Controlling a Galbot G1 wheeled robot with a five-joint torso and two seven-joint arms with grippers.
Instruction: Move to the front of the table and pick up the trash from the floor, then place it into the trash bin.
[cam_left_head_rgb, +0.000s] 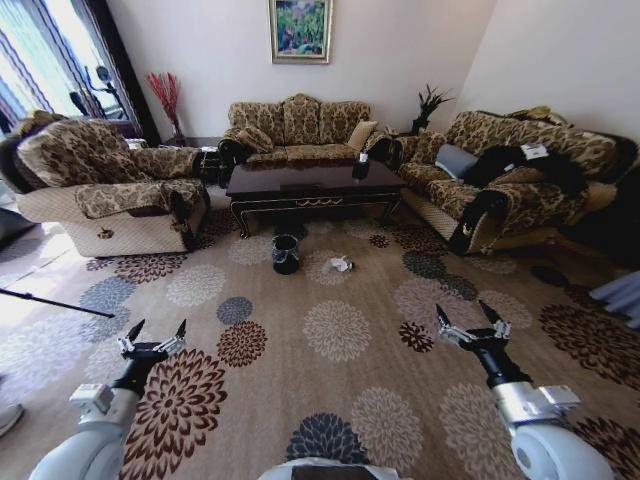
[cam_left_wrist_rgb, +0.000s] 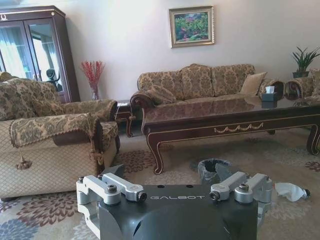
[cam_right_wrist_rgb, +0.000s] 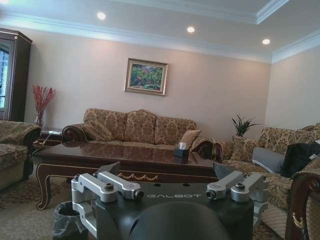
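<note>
The dark glossy table (cam_left_head_rgb: 310, 186) stands ahead across the flowered carpet floor (cam_left_head_rgb: 335, 330). On the floor just in front of it sits the small black trash bin (cam_left_head_rgb: 286, 254), with a crumpled white piece of trash (cam_left_head_rgb: 340, 264) lying a short way to its right. The left wrist view has the table (cam_left_wrist_rgb: 235, 117), the bin (cam_left_wrist_rgb: 212, 171) and the trash (cam_left_wrist_rgb: 292, 191); the right wrist view has the table (cam_right_wrist_rgb: 125, 160) and the bin (cam_right_wrist_rgb: 67, 222). My left gripper (cam_left_head_rgb: 155, 332) and right gripper (cam_left_head_rgb: 473, 318) hover open and empty over the near carpet, well short of the trash.
A patterned armchair (cam_left_head_rgb: 110, 185) flanks the table on the left, a sofa (cam_left_head_rgb: 295, 125) behind it, another sofa (cam_left_head_rgb: 500, 180) on the right. A dark tissue box (cam_left_head_rgb: 361, 168) sits on the table. A thin black rod (cam_left_head_rgb: 55, 302) lies at the left edge. Open carpet stretches ahead.
</note>
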